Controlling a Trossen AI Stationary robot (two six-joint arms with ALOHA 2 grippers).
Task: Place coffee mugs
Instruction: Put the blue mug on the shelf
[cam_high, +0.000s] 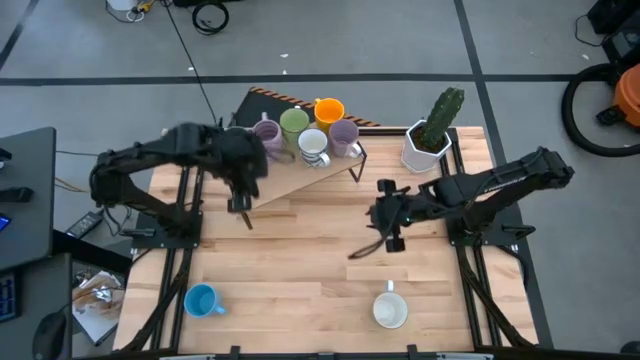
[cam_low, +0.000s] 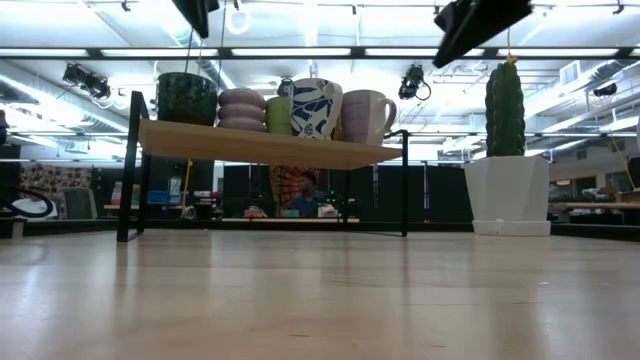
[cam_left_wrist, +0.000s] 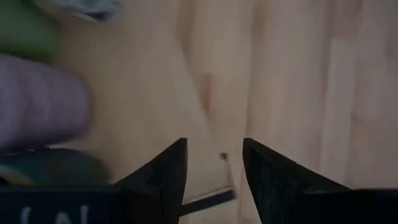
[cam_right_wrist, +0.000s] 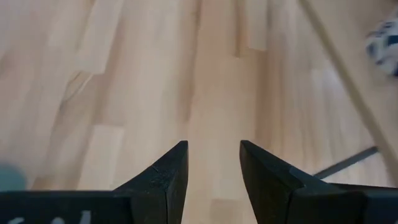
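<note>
both jaws narrowly apart, empty; i hold left gripper (cam_high: 243, 205) by the shelf (cam_high: 300, 175), right gripper (cam_high: 385, 235) toward the white mug (cam_high: 390, 310).

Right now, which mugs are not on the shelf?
The blue mug and a plain white mug: both stand on the bare table near its front edge, while the rest crowd the raised shelf.

Left arm hides the shelf (cam_high: 300, 175)'s dark mug (cam_low: 187, 98).
</note>
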